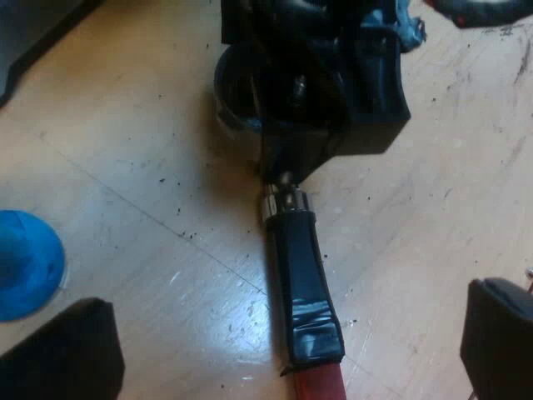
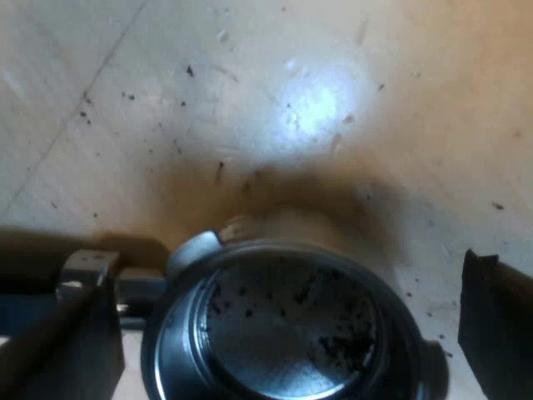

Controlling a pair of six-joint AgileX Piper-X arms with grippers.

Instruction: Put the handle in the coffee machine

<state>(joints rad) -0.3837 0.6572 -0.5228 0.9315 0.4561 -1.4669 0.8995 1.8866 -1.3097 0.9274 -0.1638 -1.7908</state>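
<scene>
Now, hangs low over the wooden bench (image 1: 125,167) with left gripper (image 1: 287,333) spread wide, fingers (image 1: 62,354) either side of, and clear of, the dark red-ended handle of the holder (image 1: 304,267) lying flat on the bare wood, basket up; points straight down over that basket with right gripper (image 2: 287,312), fingers (image 2: 500,325) apart, flanking the rim without visibly touching; blue tamper (image 1: 25,262) on the bench near one left finger.

A: what else is on the bench?
B: blue tamper (image 1: 25,265) resting on pale wooden table (image 1: 150,142); dark coffee specks (image 2: 190,72) scattered across the wood; bright glare patch (image 2: 321,104) on it.
</scene>
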